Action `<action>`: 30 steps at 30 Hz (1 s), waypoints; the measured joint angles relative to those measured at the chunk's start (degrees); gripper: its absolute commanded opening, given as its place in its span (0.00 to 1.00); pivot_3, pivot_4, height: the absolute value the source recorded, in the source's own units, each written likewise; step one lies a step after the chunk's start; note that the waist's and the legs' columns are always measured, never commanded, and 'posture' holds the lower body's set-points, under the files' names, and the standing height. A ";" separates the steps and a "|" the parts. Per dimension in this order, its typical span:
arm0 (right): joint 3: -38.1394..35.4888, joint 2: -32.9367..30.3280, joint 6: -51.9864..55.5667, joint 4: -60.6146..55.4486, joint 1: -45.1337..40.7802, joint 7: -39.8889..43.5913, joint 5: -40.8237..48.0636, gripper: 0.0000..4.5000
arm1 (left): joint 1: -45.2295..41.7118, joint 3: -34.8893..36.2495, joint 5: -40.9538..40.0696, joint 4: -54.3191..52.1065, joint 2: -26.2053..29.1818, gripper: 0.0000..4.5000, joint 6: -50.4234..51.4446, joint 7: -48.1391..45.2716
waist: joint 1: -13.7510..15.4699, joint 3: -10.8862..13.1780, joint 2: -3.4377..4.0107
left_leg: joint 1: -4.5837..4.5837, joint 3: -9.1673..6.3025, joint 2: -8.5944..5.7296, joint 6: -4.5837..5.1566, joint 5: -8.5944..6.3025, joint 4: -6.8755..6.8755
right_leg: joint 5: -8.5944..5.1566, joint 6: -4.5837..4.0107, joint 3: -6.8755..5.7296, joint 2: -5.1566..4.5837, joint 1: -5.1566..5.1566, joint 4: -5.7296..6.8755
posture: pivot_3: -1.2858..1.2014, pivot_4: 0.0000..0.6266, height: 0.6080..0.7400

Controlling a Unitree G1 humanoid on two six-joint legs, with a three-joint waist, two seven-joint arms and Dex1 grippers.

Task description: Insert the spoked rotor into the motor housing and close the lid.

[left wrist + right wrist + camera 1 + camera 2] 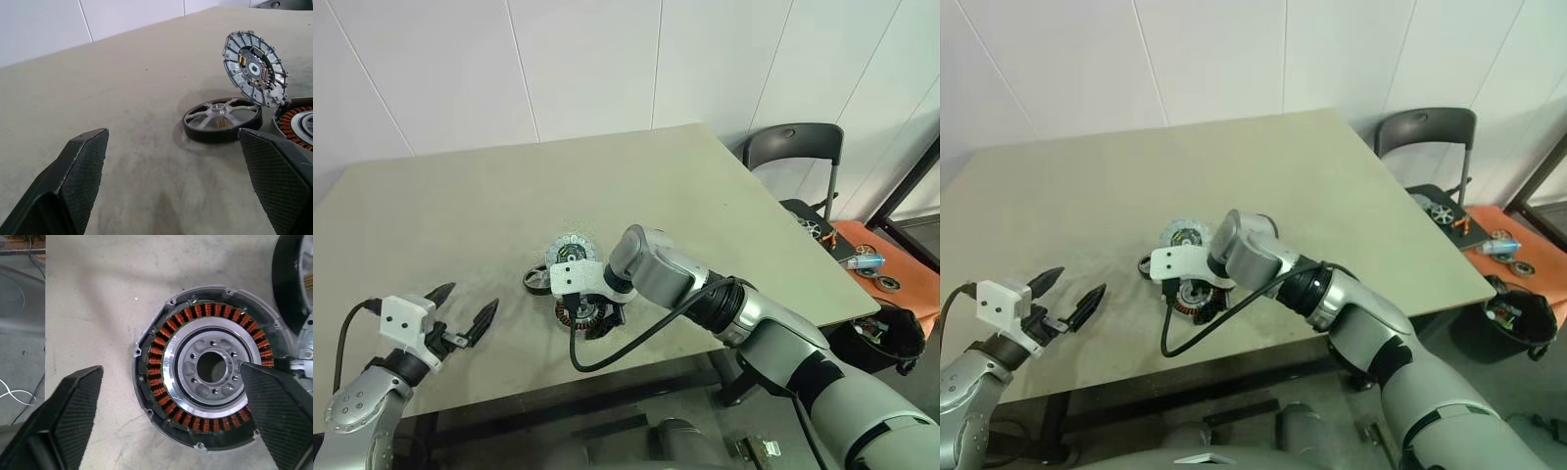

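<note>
Reaching across the grey-green table (489,206), right gripper (592,318) points down over the round copper-wound motor housing (208,369), jaws apart, nothing held. Left gripper (465,313) is level near the table edge, jaws wide. Left wrist: black spoked rotor (222,120) lies flat beside the housing; silver segmented lid (254,68) stands tilted behind it.

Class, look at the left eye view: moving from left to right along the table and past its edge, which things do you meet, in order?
left gripper → spoked rotor → lid → right gripper over the motor housing → chair → orange surface
</note>
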 measured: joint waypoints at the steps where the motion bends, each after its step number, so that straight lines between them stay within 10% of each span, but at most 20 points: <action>1: -0.74 -0.35 0.74 -0.92 -0.57 0.37 0.72 0.99 | -0.08 -0.01 0.01 0.50 0.00 1.00 -0.22 -0.21 | 0.01 0.00 0.00 | -0.01 -0.01 0.00 0.00 0.00 0.00 | 0.00 0.00 0.00 0.00 -0.01 0.00 | 0.52 0.00 1.00; 10: -19.57 -9.97 1.96 -5.71 -0.97 3.47 12.15 0.99 | -0.38 -0.09 -0.01 1.25 0.02 1.00 -0.92 -0.55 | 0.20 -0.02 -0.05 | -0.01 -0.01 -0.05 0.00 0.00 0.03 | 0.00 0.01 -0.01 -0.06 0.14 -0.21 | 0.52 0.00 1.00; 14: -34.13 -12.83 -18.59 -4.58 14.57 2.96 18.64 0.99 | -0.95 -0.09 -0.36 -0.16 0.24 1.00 0.60 -0.35 | 0.16 -0.24 -0.39 | 0.02 -0.01 -0.01 0.03 -0.02 -0.09 | 0.01 0.03 -0.04 -0.04 0.33 -0.49 | 0.52 0.00 1.00; 30: -34.32 -25.11 -36.90 9.87 27.83 8.81 16.72 0.99 | -1.51 -0.07 -1.21 -2.30 1.48 1.00 4.09 -0.63 | 0.77 0.04 0.03 | 0.06 0.17 -0.05 0.06 -0.02 -0.12 | 0.07 0.11 0.17 -0.01 0.35 -0.60 | 0.52 0.00 1.00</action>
